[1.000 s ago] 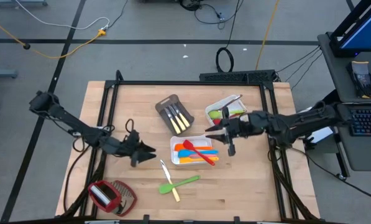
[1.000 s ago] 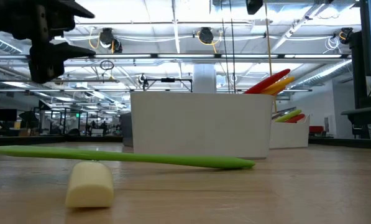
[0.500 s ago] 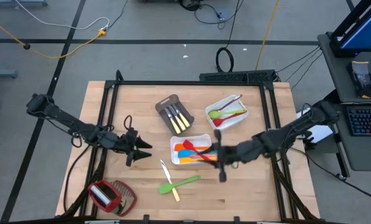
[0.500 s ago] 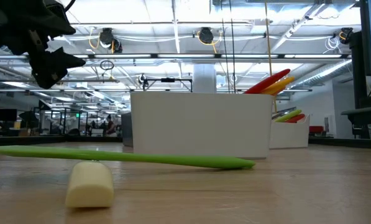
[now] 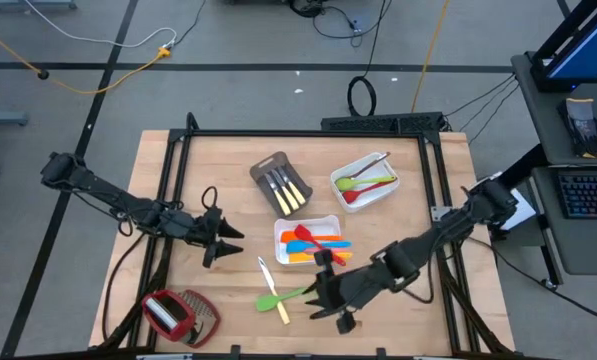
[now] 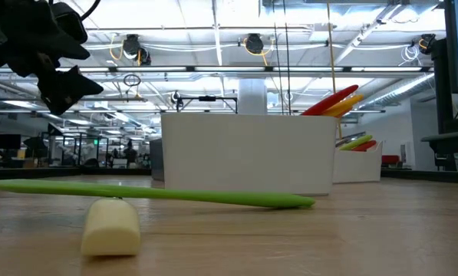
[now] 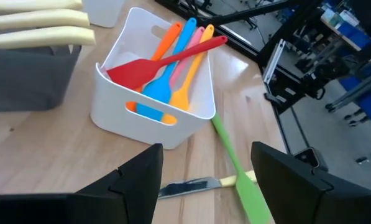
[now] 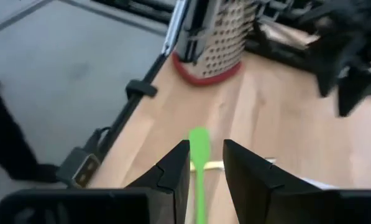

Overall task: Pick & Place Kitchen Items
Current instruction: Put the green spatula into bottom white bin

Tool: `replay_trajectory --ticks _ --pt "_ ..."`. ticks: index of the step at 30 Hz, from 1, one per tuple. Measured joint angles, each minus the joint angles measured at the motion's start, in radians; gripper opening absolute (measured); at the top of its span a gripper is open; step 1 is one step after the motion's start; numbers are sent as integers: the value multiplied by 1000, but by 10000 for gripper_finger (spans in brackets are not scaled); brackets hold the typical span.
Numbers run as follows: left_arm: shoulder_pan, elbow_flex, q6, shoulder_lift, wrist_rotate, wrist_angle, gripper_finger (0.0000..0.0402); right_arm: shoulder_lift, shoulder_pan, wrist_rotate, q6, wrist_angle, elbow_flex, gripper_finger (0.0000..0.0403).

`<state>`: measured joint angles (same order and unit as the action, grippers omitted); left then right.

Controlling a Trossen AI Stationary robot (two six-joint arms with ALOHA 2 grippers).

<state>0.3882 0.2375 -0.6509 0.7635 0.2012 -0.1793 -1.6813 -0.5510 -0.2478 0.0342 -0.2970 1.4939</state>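
A green spatula (image 5: 296, 293) lies flat on the wooden table near its near edge, crossed by a pale-handled knife (image 5: 272, 290). My right gripper (image 5: 316, 299) hovers open over the spatula. In the right wrist view its fingers (image 8: 173, 177) stand on either side of the green spatula (image 8: 199, 146) without touching it. My left gripper (image 5: 226, 243) is open and empty, left of the middle white tray (image 5: 330, 222). That tray holds red, orange, blue and pink utensils (image 7: 166, 59). In the low view the spatula (image 6: 152, 194) and the knife handle (image 6: 110, 227) rest on the table.
A grey-brown tray (image 5: 268, 165) holds pale-handled knives. A white tray (image 5: 363, 165) at the far right holds green and red spoons. A red-and-silver grater (image 5: 178, 313) lies at the near left corner. There is bare wood on the near right side of the table.
My right arm has swung from beside the far right white tray toward the near edge and the left. It passed the middle tray and now stands over the green spatula. The utensils and trays have not moved.
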Motion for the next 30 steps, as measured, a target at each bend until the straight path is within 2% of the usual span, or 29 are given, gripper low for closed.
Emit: replay_trajectory --ticks 5,13,19,24,30 --pt "-1 0 18 0 6 3 250 -37 -8 19 32 -49 1 89" --pt "-3 0 18 0 8 4 250 -103 -11 144 62 -111 1 89" --pt "-3 0 17 0 9 4 250 -166 -14 140 32 -117 1 89" --pt "-3 1 14 0 9 4 250 -185 -14 93 27 -125 1 89" --pt "-3 1 7 1 8 4 250 -184 -75 108 167 -255 1 89"
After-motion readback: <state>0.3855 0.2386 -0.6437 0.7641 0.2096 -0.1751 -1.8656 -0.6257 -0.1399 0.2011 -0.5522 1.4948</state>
